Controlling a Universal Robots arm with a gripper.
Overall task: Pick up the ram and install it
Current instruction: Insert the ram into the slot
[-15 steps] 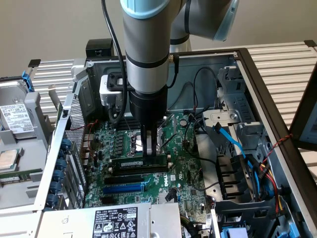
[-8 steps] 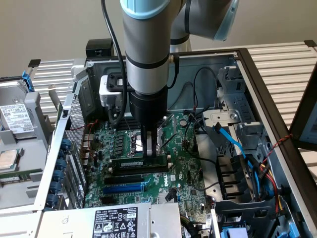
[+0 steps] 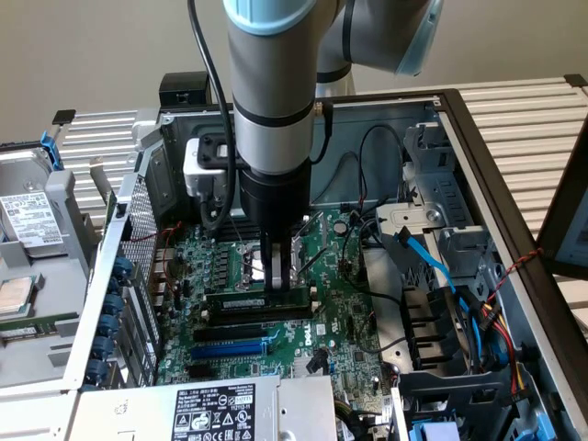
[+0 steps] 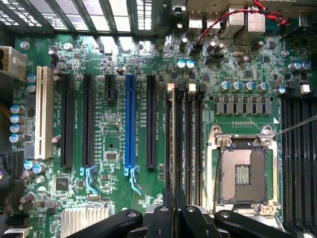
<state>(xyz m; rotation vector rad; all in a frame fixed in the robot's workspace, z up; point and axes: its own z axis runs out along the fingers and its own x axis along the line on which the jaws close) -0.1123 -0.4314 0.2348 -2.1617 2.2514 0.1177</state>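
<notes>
You're working on a white slatted table (image 3: 524,119) in front of a plain beige wall (image 3: 92,46). The open computer case (image 3: 386,115) lies on its side there, so the board inside faces up and the arm can come straight down into it. The Universal Robots arm (image 3: 271,92) stands vertical over the middle of the case, which keeps the wrist square to the board. The motherboard (image 3: 349,303) (image 4: 111,124) lies flat on the case floor. The labelled power supply (image 3: 216,409) runs along its near edge in the exterior view, and a hard drive (image 3: 28,220) lies outside the case on the exterior view's left. A blue data cable (image 3: 427,262) runs by the drive bay on the exterior view's right, well apart from your work. On the board, the empty CPU socket (image 4: 242,171) sits just beside the bank of black memory slots (image 4: 190,139), and the blue slot (image 4: 130,119) lies further off among the long expansion slots. The ram (image 3: 248,301) stands level on its long edge at that bank, near the socket. I can't tell whether it is seated or only resting at the slot's mouth. Your gripper (image 3: 278,276) (image 4: 174,208) is drawn together on the ram's upper edge off its middle, toward the end on the exterior view's right.
</notes>
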